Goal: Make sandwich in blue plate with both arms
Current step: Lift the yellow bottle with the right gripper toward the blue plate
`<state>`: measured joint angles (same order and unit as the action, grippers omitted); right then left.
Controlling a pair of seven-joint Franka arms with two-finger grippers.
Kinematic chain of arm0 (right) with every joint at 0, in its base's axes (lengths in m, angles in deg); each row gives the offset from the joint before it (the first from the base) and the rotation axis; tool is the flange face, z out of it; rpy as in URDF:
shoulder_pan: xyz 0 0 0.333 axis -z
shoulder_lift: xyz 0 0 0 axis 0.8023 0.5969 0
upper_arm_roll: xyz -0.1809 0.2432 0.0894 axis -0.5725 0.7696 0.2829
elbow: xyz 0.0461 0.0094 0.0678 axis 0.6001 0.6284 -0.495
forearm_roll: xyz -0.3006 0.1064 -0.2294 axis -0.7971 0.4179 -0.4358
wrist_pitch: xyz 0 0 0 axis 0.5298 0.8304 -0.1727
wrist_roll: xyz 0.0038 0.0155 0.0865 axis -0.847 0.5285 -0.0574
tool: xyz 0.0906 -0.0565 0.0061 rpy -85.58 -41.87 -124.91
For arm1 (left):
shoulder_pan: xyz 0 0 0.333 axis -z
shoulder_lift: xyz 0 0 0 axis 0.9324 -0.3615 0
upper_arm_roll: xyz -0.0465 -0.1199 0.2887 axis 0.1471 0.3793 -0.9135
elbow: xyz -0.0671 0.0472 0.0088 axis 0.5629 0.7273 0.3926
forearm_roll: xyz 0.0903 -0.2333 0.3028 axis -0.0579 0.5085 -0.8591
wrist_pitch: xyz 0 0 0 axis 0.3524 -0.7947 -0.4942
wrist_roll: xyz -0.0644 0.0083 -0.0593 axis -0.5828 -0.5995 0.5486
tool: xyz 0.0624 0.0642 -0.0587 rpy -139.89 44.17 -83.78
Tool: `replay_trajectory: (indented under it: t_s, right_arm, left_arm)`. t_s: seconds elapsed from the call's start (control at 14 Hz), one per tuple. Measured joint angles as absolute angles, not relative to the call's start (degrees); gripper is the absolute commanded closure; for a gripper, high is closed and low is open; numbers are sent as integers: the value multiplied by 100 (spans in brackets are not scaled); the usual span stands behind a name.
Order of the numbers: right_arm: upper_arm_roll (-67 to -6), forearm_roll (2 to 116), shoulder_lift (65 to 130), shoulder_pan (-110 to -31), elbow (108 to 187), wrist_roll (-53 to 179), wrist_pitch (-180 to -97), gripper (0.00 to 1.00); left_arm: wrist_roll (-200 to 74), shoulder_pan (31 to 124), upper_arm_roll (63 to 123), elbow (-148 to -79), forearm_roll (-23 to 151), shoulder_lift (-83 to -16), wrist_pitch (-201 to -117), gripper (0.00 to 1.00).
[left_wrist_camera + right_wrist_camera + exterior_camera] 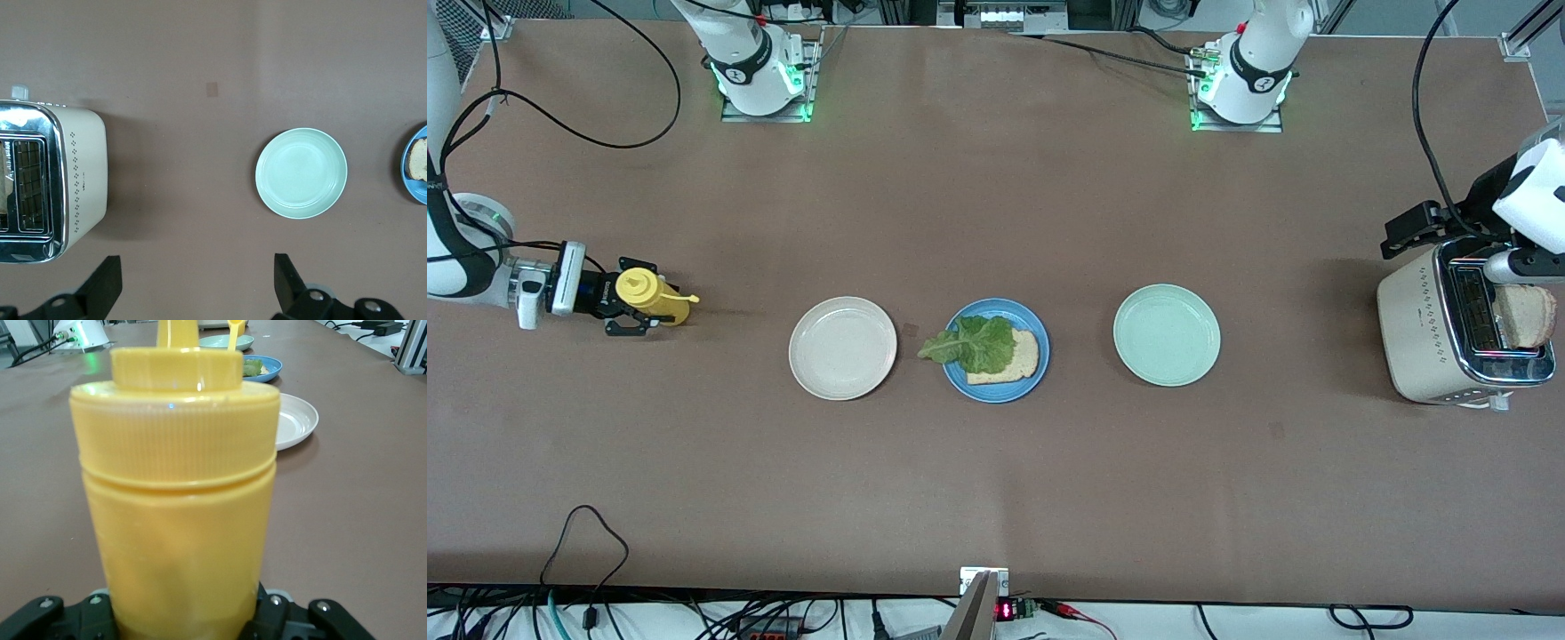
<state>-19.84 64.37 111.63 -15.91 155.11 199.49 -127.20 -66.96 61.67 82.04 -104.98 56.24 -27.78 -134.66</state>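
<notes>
Right hand [630,313] clamped around one yellow bottle [651,294], left hand [197,280] spread above one toaster [50,180]; three plates.

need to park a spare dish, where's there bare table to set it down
Bare stretches: the wide strip nearer the front camera than the beige plate, blue plate and green plate; the band between those plates and the arm bases; and the gap between the green plate and the toaster. Crowded: the plate row itself, and around the yellow bottle.
</notes>
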Motion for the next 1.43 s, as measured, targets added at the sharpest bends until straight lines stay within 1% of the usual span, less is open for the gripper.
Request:
replay_trajectory:
  t_s: [0.21, 0.5, 0.72, 1.0, 1.43]
  right_arm:
    - [-1907, 6149, 10801, -1858, 15472, 19540, -12836, 100]
    - [-1455, 5478, 10174, -2245, 15456, 18280, -13045, 100]
    - [-1178, 5074, 9900, -2474, 15459, 17472, -13208, 100]
    - [-1128, 4732, 9731, -2883, 15456, 16681, -13386, 100]
    - [-1108, 4213, 9658, -3577, 15306, 16477, -13667, 100]
  left_arm:
    - [-6696, 6167, 8205, -10498, 5624, -2777, -13466, 0]
    - [-6697, 6166, 8205, -10498, 5624, -2777, -13466, 0]
    - [-6697, 6162, 8204, -10498, 5624, -2777, -13458, 0]
    - [-6697, 6160, 8204, -10498, 5624, -2777, -13454, 0]
    - [-6697, 6151, 8185, -10498, 5624, -2777, -13449, 0]
